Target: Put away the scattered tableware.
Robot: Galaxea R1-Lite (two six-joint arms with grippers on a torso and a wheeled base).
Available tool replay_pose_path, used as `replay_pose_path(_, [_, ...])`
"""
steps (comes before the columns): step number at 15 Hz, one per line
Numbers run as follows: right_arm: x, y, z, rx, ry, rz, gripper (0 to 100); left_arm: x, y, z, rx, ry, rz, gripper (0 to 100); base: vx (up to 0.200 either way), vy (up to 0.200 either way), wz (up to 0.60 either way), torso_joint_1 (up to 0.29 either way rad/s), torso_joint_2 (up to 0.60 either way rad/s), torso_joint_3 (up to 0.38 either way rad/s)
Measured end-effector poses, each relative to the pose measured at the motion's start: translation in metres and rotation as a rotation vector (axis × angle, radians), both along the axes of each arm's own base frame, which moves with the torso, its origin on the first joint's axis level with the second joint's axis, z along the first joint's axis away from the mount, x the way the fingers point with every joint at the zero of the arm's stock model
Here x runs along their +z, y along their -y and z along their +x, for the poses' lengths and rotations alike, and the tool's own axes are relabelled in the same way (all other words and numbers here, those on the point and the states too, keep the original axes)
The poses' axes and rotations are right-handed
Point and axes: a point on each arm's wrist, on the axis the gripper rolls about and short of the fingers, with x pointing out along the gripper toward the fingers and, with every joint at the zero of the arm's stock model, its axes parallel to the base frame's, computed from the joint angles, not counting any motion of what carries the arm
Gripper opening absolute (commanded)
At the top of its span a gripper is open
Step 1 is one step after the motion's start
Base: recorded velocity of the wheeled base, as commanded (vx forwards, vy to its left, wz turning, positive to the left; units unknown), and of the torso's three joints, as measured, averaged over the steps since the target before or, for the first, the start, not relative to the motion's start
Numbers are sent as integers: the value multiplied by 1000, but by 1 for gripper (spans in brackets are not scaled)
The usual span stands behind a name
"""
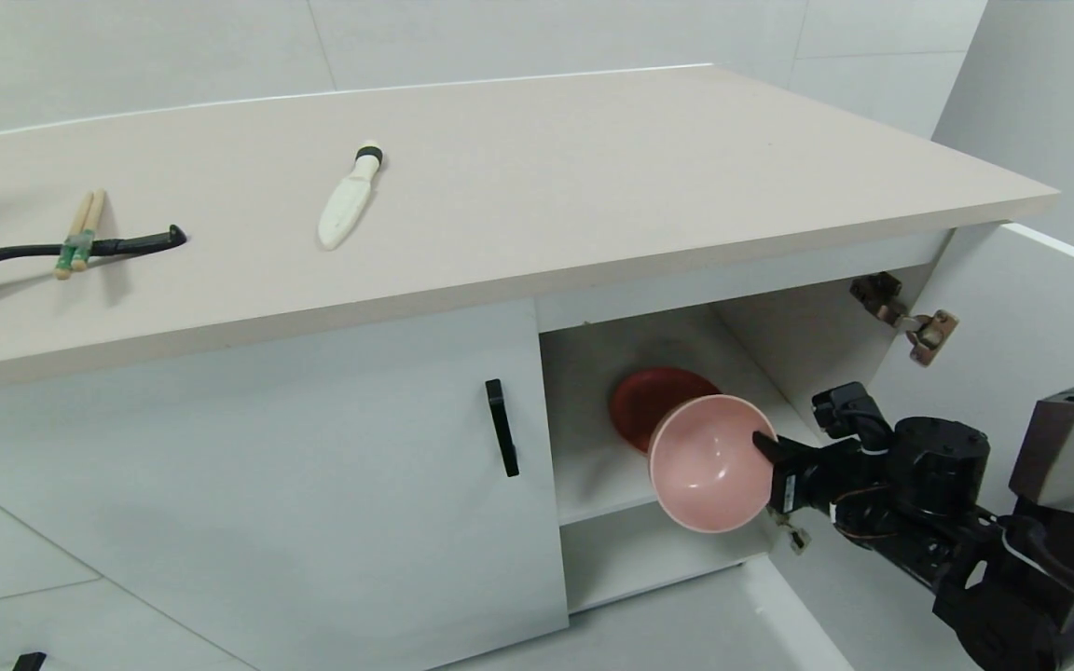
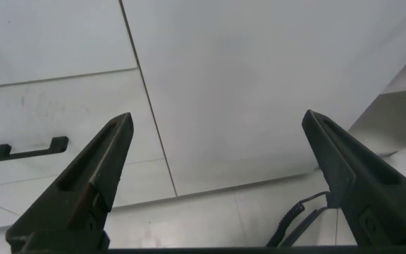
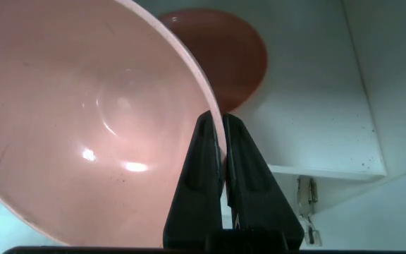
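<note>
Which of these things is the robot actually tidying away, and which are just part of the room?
Part of the job: pink bowl in the right gripper; red dish on the cabinet shelf; chopsticks, white utensil, black cable on the counter.
Just there: counter, cabinet shelf, door handle, hinge.

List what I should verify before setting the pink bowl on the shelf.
1. Grip: right gripper shut on the pink bowl by its rim: ok.
2. Cabinet door open: ok.
3. Shelf space: bare shelf in front of the red dish: ok.
4. Bowl level: tipped on its side: not ok.
5. Left gripper open, away from the bowl: ok.
</note>
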Motion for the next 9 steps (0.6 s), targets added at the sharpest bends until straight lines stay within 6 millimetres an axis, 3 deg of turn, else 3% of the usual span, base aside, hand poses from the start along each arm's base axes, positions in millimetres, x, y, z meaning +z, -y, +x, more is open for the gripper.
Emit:
replay_pose_path(4, [8, -1, 11, -7, 50, 17, 0, 0, 0, 0, 0, -2, 6, 100, 0, 0, 0, 0, 0, 0])
replay_pose_path(9, [25, -10, 40, -4, 171, 54, 0, 0, 0, 0, -1, -3, 12, 100, 0, 0, 0, 0, 0, 0])
